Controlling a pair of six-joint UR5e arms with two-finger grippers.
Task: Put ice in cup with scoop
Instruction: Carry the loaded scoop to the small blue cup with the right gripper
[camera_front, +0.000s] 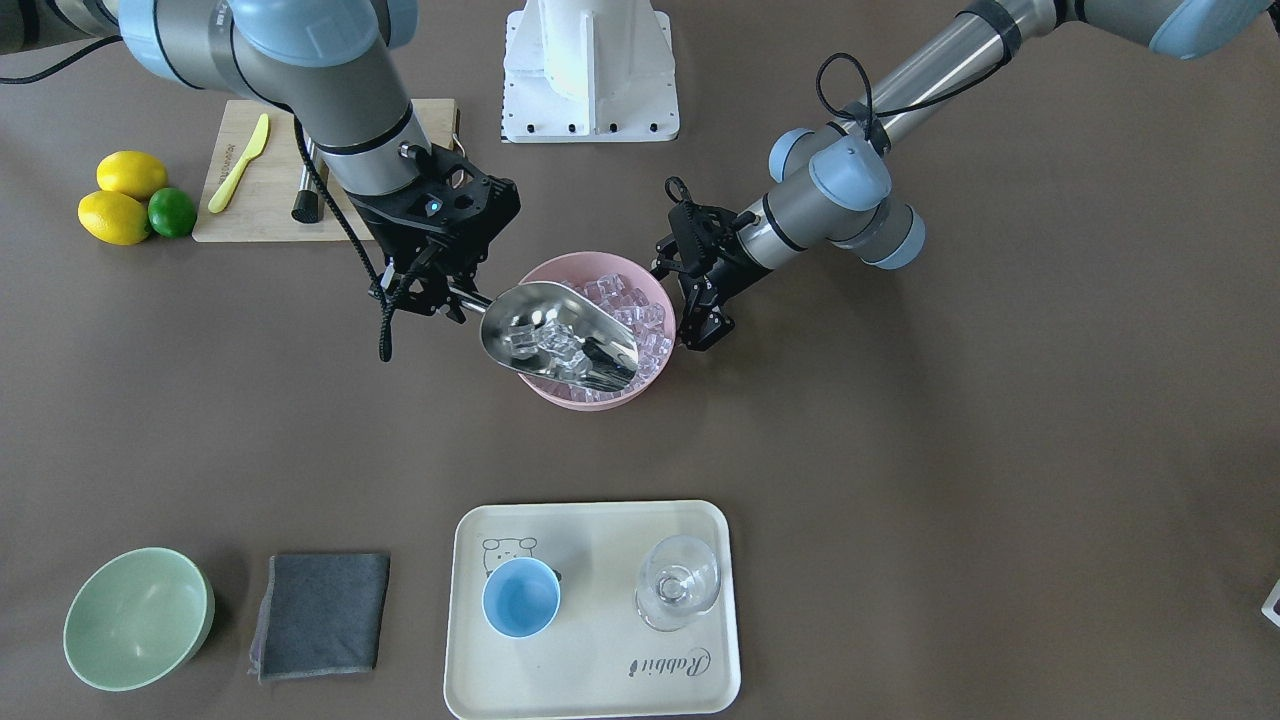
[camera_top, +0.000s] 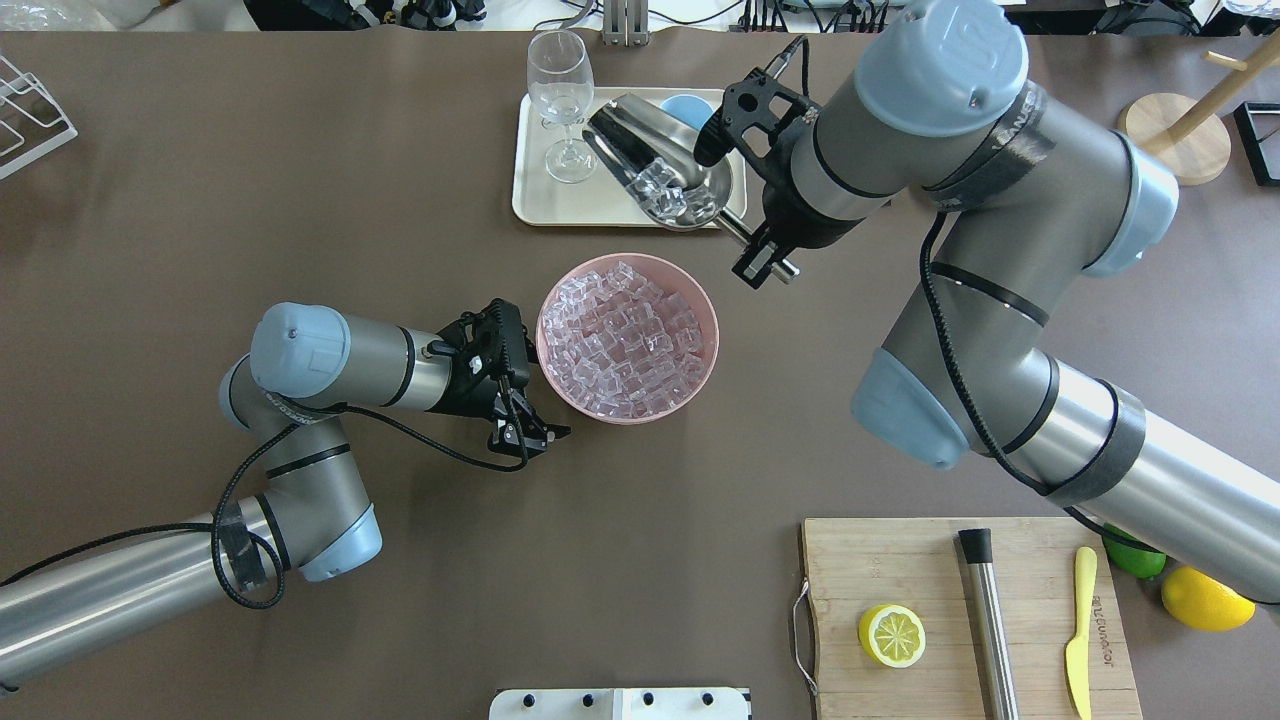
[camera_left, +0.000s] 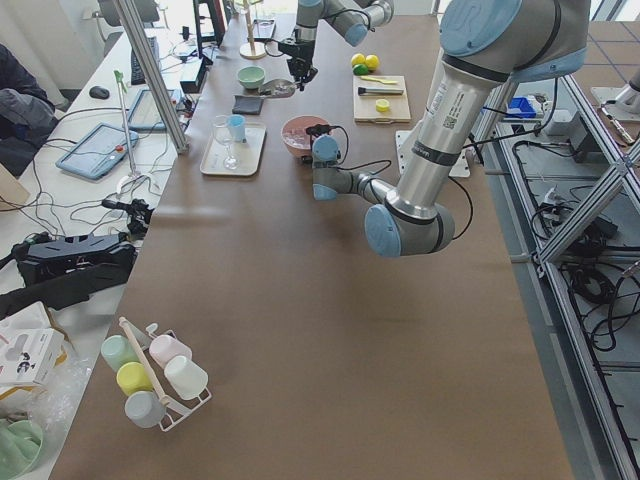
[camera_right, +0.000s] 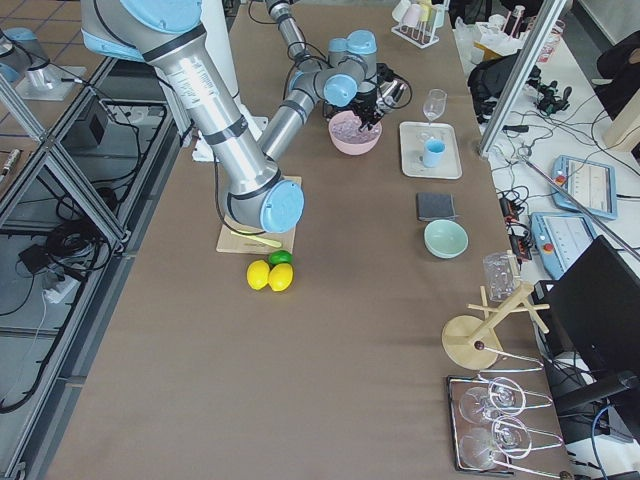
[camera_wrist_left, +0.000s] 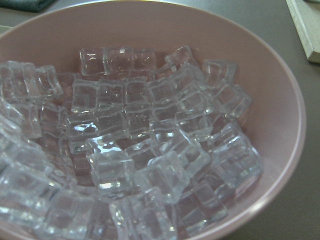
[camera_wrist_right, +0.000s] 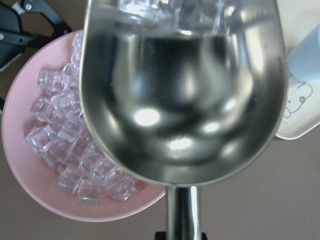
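Observation:
My right gripper (camera_front: 455, 295) is shut on the thin handle of the steel scoop (camera_front: 555, 335). It holds the scoop raised over the pink bowl (camera_front: 600, 400), on the side towards the tray. Several ice cubes (camera_front: 540, 340) lie in the scoop's trough, and the bowl is full of ice (camera_top: 625, 335). In the right wrist view the scoop (camera_wrist_right: 180, 100) fills the upper middle. The light-blue cup (camera_front: 521, 597) stands upright and empty on the cream tray (camera_front: 600, 680), apart from the scoop. My left gripper (camera_top: 535, 372) is open, its jaws spread beside the bowl's rim (camera_wrist_left: 290, 100).
A clear stemmed glass (camera_front: 678, 583) stands on the tray beside the cup. A pale green bowl (camera_front: 137, 618) and a grey cloth (camera_front: 320, 615) lie past the tray. A cutting board (camera_top: 900, 560) holds a steel cylinder (camera_top: 990, 620), a yellow knife and a lemon half.

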